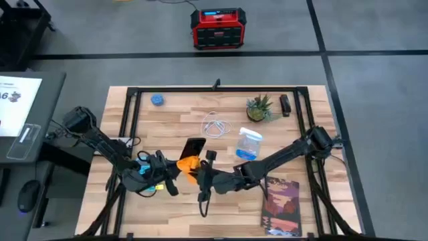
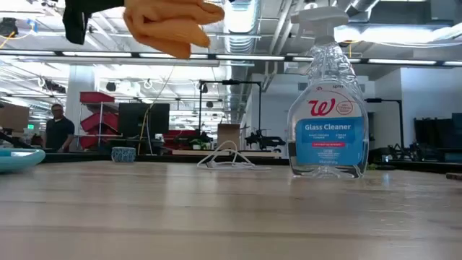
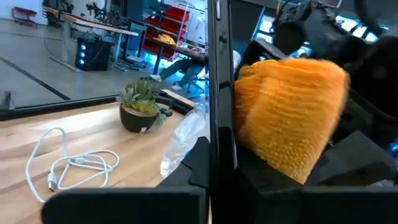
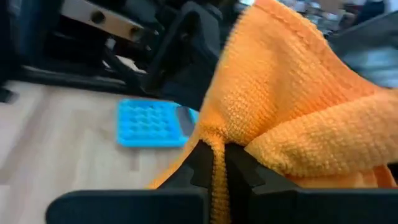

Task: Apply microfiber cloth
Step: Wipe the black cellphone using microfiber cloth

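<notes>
The orange-yellow microfiber cloth (image 1: 189, 164) hangs bunched above the table's near middle, high in the low view (image 2: 173, 25). My right gripper (image 1: 200, 175) is shut on it. A black smartphone (image 1: 194, 147) is lifted off the table; it shows edge-on as a dark upright strip (image 3: 214, 93) in the left wrist view. My left gripper (image 1: 167, 171) is shut on it. The cloth (image 3: 286, 112) sits right beside one face of the phone; whether it touches that face, I cannot tell. My left gripper pinches the smartphone's end (image 3: 213, 155) nearest the wrist between its two fingers. The phone stands out past the fingers, lifted clear of the table. My right gripper pinches a gathered fold of the cloth (image 4: 217, 158) between its two fingertips, several layers together. The rest of the cloth bulges beyond the fingers, clear of the table.
A glass cleaner spray bottle (image 1: 247, 144) stands just right of both grippers. A white cable (image 1: 215, 125) and a small potted plant (image 1: 259, 108) lie farther back. The dark reddish book (image 1: 281, 204) is at the near right, and the blue calculator (image 4: 149, 122) lies below the grippers.
</notes>
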Available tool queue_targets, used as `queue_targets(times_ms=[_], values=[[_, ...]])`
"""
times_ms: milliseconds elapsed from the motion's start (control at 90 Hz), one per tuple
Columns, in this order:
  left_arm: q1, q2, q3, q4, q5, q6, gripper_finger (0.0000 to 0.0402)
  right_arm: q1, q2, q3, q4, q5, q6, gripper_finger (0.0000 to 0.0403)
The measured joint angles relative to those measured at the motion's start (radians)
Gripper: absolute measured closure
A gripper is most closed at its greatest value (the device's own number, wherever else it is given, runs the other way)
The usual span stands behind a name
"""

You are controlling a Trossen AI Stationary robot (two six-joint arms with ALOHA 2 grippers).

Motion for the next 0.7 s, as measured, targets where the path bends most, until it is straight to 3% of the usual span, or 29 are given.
queue_targets(times_ms=[89, 222, 367, 467, 611, 700], values=[[-0.005, 0.0, 0.0, -0.006, 0.003, 0.001, 0.0395, 0.02, -0.009, 0.0, -0.045, 0.145, -0.041, 0.0402], [-0.007, 0.0, 0.0, 0.0, 0.031, 0.002, 0.0395, 0.044, -0.046, 0.0, -0.054, 0.266, -0.107, 0.0402], [-0.01, 0.0, 0.002, -0.003, 0.065, 0.008, 0.0395, 0.061, -0.078, 0.0, 0.021, 0.31, -0.206, 0.0402], [-0.01, 0.0, 0.002, -0.002, 0.076, 0.023, 0.0395, 0.057, -0.082, 0.0, 0.069, 0.276, -0.23, 0.0402], [-0.011, 0.001, 0.002, -0.006, 0.098, 0.03, 0.0395, 0.024, -0.075, 0.001, 0.033, -0.025, -0.155, 0.0402], [-0.009, 0.002, -0.001, -0.016, 0.096, 0.03, 0.0395, 0.018, -0.064, 0.001, -0.002, -0.011, -0.164, 0.0402]])
